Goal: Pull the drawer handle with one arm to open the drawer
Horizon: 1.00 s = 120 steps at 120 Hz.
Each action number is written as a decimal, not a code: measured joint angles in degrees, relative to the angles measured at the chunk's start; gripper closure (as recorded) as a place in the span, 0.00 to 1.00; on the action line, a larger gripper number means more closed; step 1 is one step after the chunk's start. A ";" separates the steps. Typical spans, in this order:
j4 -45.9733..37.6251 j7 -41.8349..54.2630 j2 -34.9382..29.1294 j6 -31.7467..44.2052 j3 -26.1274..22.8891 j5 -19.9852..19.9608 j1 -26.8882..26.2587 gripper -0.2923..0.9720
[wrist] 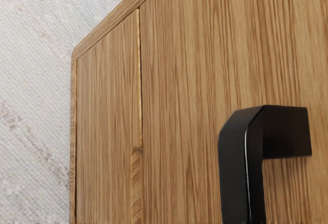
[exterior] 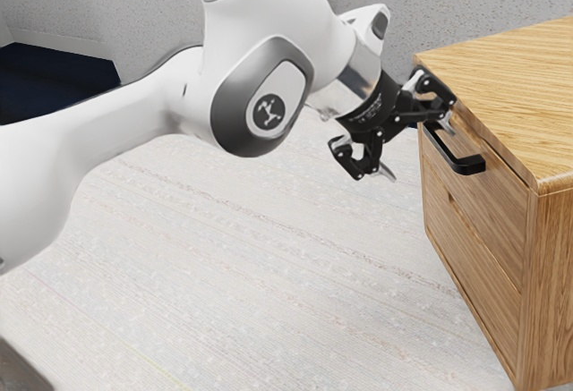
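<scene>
The black drawer handle [exterior: 455,150] [wrist: 241,167] was mounted on the upper drawer [exterior: 479,203] [wrist: 205,55] of a wooden cabinet [exterior: 519,78] at the exterior view's right. The drawer front appeared flush with the panel beside it. The gripper [exterior: 407,136] sat just beside the handle's far end with its fingers apart, clamped on nothing. One finger [exterior: 436,98] was close to the cabinet's top edge. The white arm [exterior: 179,131] reached in from the exterior view's left over a pale speckled surface [exterior: 224,257].
</scene>
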 joint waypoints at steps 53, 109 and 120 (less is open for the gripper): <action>-0.63 -0.38 -0.09 0.41 0.00 1.37 -0.15 0.55; -7.76 -0.66 -6.15 0.37 0.56 5.33 0.26 0.75; -9.68 -0.68 -7.84 0.38 1.74 5.20 -0.54 0.75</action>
